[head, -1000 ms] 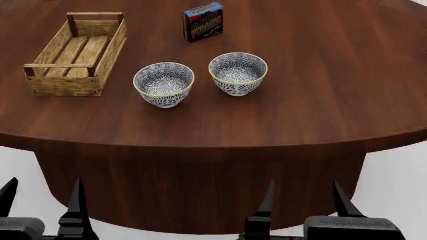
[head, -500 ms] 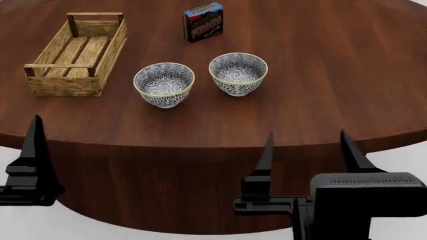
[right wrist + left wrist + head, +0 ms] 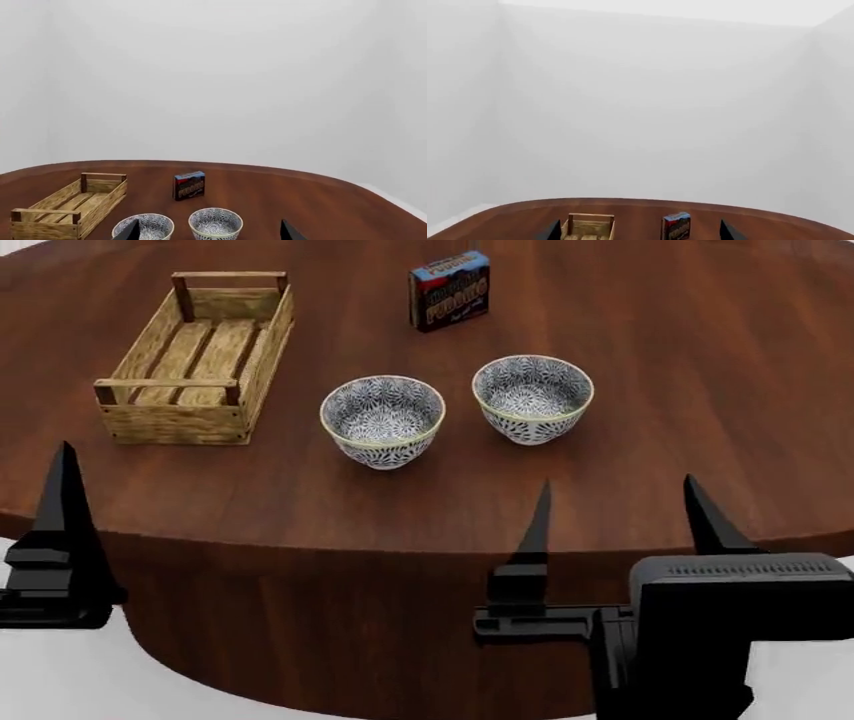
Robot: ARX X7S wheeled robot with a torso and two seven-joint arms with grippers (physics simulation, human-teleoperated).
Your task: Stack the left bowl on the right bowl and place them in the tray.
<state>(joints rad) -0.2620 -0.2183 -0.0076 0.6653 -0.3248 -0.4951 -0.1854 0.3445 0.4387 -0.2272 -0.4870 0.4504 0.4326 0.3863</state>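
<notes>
Two patterned blue-and-white bowls stand side by side on the round wooden table (image 3: 694, 350): the left bowl (image 3: 383, 420) and the right bowl (image 3: 533, 398). The pale wooden tray (image 3: 200, 360) lies empty at the far left. My right gripper (image 3: 617, 485) hovers open at the table's near edge, short of the bowls; its wrist view shows the left bowl (image 3: 150, 229) and the right bowl (image 3: 215, 222) between the spread fingers. My left gripper (image 3: 638, 231) is open too, and only one finger (image 3: 60, 510) of it shows in the head view, off the table's near left edge.
A blue-and-red pudding box (image 3: 450, 290) stands upright behind the bowls, right of the tray. The table's curved near edge (image 3: 334, 545) runs just ahead of both grippers. White walls lie beyond the table.
Both grippers rose from the bottom of the head view to the table's near edge. The head view then shifted, so bowls, tray and box now sit lower and further right.
</notes>
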